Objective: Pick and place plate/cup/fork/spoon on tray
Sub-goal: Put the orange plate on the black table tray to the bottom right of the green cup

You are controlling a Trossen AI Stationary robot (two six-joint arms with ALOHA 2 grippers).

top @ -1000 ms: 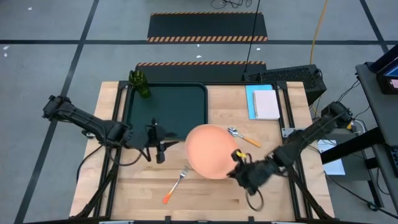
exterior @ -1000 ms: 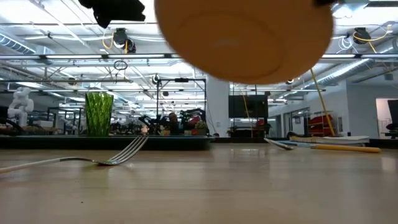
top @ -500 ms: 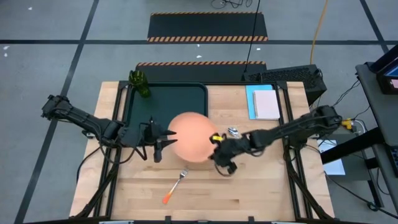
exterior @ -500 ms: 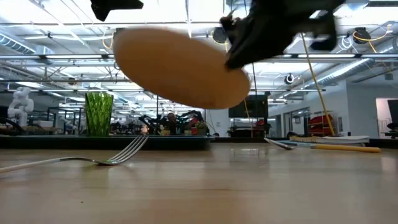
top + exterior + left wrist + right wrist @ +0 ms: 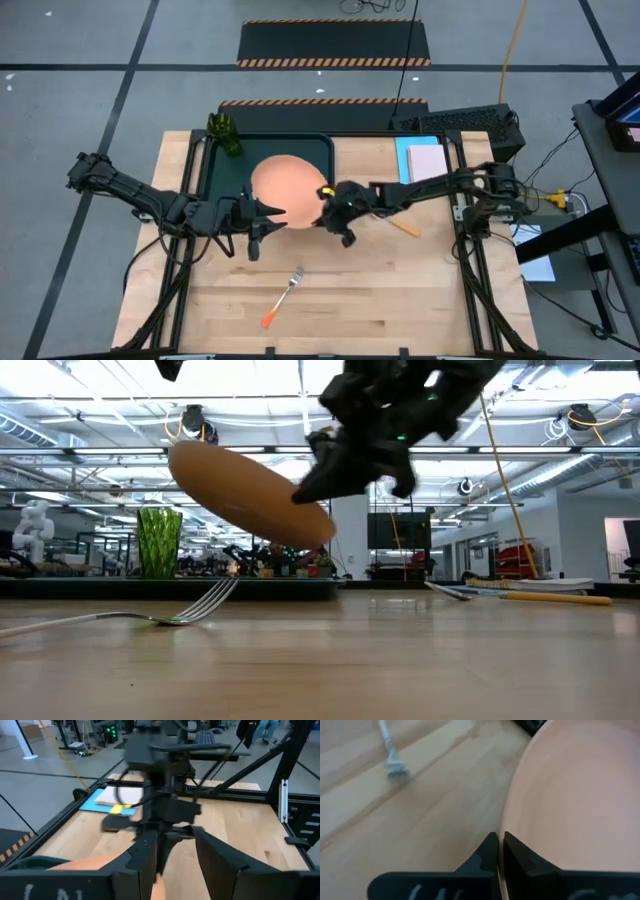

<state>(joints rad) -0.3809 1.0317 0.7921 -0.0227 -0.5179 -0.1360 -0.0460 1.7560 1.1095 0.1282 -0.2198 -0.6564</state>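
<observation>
We see the right gripper (image 5: pixel 333 200), clamped on the salmon plate's (image 5: pixel 283 192) rim, carried from lower centre to over the dark tray (image 5: pixel 225 165); placement looks near. Left gripper (image 5: pixel 262 222) waits half-open beside it.

no readable text, labels or signs

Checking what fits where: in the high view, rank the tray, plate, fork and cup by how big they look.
1. tray, largest, partly covered.
2. plate, held tilted above the table in the right gripper, so it looks somewhat larger.
3. fork, long but slim.
4. cup, smallest, though close to the fork.
</observation>
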